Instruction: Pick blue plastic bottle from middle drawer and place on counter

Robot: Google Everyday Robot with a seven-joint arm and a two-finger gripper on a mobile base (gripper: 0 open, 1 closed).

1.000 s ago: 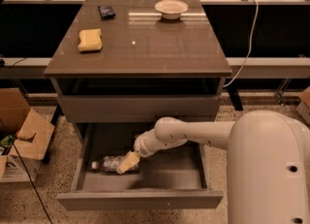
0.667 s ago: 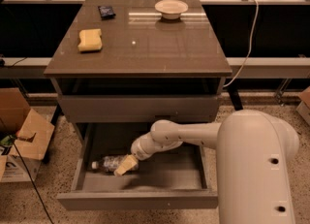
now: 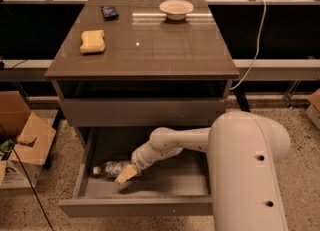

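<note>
The arm reaches down into the open middle drawer (image 3: 140, 207), which is pulled out below the front edge of the counter (image 3: 165, 50) so its floor can be reached from above. The claw (image 3: 127, 173) is at the base end of the blue plastic bottle (image 3: 113, 167). I cannot tell if it is clenched on it. The bottle lies on its side below the counter's front-left corner, its long axis parallel to the front edge and its white cap pointing left. This position probably suits a grasp across its body.

Tan gripper (image 3: 126, 173) in grey drawer (image 3: 160, 187); yellow sponge (image 3: 93, 41) on grey-brown counter (image 3: 170, 50).
</note>
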